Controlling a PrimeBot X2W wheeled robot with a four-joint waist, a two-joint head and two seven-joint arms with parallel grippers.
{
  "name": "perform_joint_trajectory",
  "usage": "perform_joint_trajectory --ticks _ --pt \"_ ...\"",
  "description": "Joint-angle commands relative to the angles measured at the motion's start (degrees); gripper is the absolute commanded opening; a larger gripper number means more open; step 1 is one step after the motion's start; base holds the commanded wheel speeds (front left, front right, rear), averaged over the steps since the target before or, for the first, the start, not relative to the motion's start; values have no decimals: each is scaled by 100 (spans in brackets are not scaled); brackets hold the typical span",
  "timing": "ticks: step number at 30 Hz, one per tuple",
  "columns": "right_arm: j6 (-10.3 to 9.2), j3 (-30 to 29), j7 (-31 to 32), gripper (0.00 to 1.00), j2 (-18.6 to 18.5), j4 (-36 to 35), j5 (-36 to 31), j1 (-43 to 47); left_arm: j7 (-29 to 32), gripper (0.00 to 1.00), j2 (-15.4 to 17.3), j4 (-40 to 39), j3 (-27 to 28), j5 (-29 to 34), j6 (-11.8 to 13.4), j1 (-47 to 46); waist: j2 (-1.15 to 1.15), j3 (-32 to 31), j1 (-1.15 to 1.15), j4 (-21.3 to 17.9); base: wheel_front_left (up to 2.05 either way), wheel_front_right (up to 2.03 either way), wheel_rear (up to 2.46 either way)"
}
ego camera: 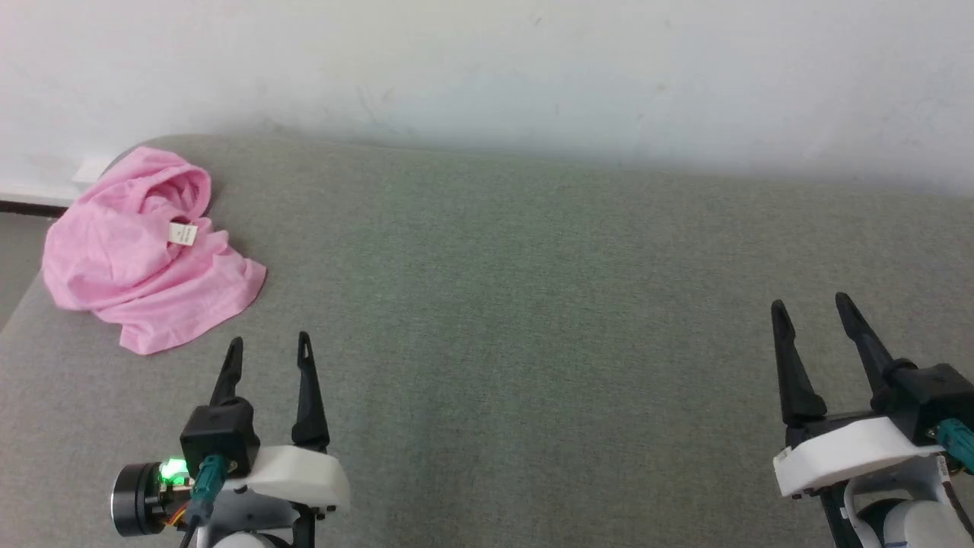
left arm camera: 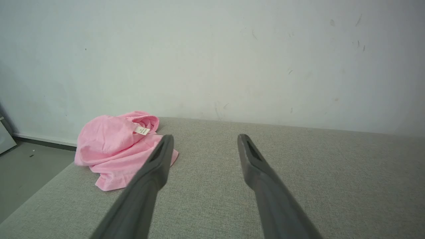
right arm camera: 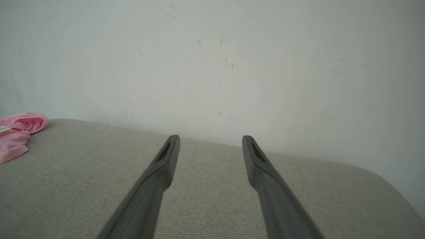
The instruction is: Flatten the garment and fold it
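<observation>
While the garment (ego camera: 144, 251) lies crumpled at the far left corner of the grey padded surface (ego camera: 533, 304), the left gripper (ego camera: 270, 339) hangs just short of its near hem, its 2 fingers spread apart and empty. The right gripper (ego camera: 810, 301) is well apart from it on the right, fingers likewise spread on nothing. A white label (ego camera: 183, 232) faces up on the heap. Folds hide the garment's outline, and the right wrist view cuts it off at the side. Its left part reaches the surface's rounded edge, with floor (ego camera: 15, 251) beyond. A wall (ego camera: 487, 68) runs along the far edge.
</observation>
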Motion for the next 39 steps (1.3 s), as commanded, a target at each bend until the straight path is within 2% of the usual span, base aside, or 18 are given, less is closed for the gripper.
perform_joint_trajectory --ticks 1,27,33,39 --pt "-5 -43 -63 100 11 -60 57 74 -71 100 -13 -46 -23 -55 69 -111 0 41 0 118 0 0 0" --pt "-7 -298 -374 100 17 -353 63 76 -382 100 -20 -250 26 -256 655 -234 0 357 0 1092 0 0 0" --pt "-8 -331 -446 100 18 -419 44 39 -454 100 -12 -192 257 -249 556 -555 0 489 0 1193 0 0 0" --pt "-8 -378 -518 100 19 -510 -2 -27 -526 100 192 196 955 -406 403 -1266 0 717 0 1157 0 0 0"
